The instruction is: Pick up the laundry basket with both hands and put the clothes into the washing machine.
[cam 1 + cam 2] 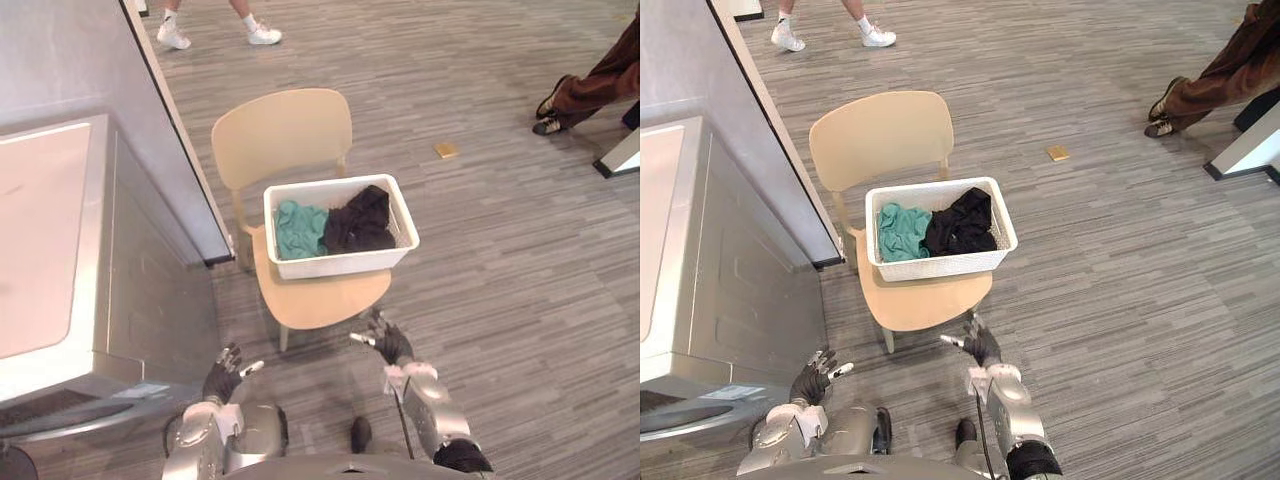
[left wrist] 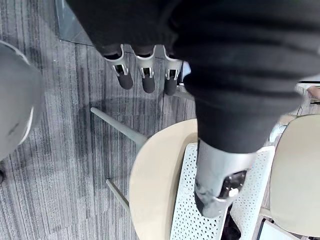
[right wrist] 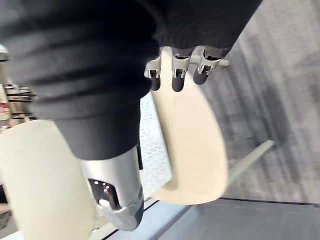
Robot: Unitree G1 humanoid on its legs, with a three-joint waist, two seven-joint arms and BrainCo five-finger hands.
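White perforated laundry basket [image 1: 340,262] resting on the seat of a pale wooden chair [image 1: 283,130], in the middle of a grey striped floor [image 1: 500,300]. Inside the basket, a crumpled teal garment [image 1: 300,228] on the robot's left side and a crumpled black garment [image 1: 358,222] on the right, touching each other. To the left of the chair, a silver washing machine [image 1: 130,300] with a pale top seen from above, close beside a grey partition panel [image 1: 70,60].

Low in the near foreground, the left hand [image 1: 222,375], between the washing machine and the chair's front edge: released, fingers [image 2: 148,80] straight, grasping nothing, apart from the basket. Just in front of the seat's near right corner, the right hand [image 1: 388,342]: likewise released, fingers [image 3: 176,82] relaxed and empty, short of the basket.

Farther back, a person's legs in white shoes [image 1: 264,35]. At the far right, another person's leg in brown trousers [image 1: 600,80] and a dark shoe. Small tan square [image 1: 446,150] lying on the floor beyond the chair, well apart from it.
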